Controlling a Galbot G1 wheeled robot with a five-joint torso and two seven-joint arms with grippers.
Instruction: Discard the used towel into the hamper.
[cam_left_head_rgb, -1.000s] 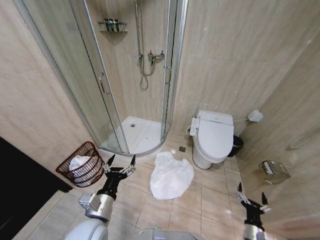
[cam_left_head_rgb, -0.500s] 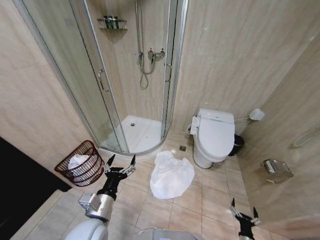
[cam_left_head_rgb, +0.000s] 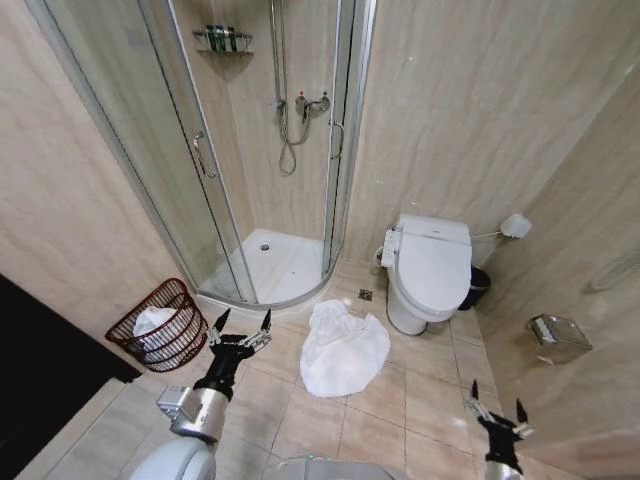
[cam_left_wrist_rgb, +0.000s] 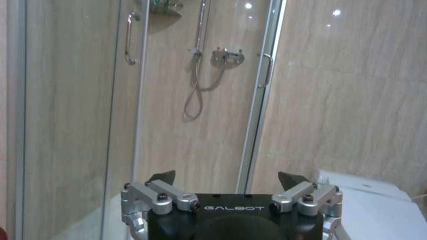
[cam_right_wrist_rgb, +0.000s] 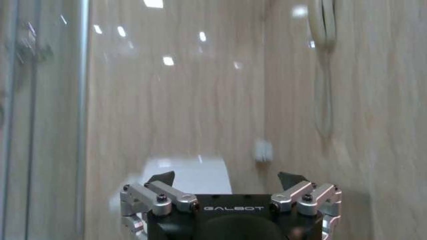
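The towel (cam_left_head_rgb: 343, 349) lies in a crumpled white heap on the tiled floor (cam_left_head_rgb: 400, 400), between the shower (cam_left_head_rgb: 270, 255) and the toilet (cam_left_head_rgb: 430, 270), touching neither hand. The hamper (cam_left_head_rgb: 160, 328), dark reddish-brown woven slats, stands tilted against the left wall beside the shower door, with something white inside it. The left hand (cam_left_head_rgb: 240, 331) hovers over the floor between hamper and towel, its fingers spread wide and holding nothing. The right hand (cam_left_head_rgb: 497, 408) sits low near the right wall, well apart from the towel, its fingers also apart and empty.
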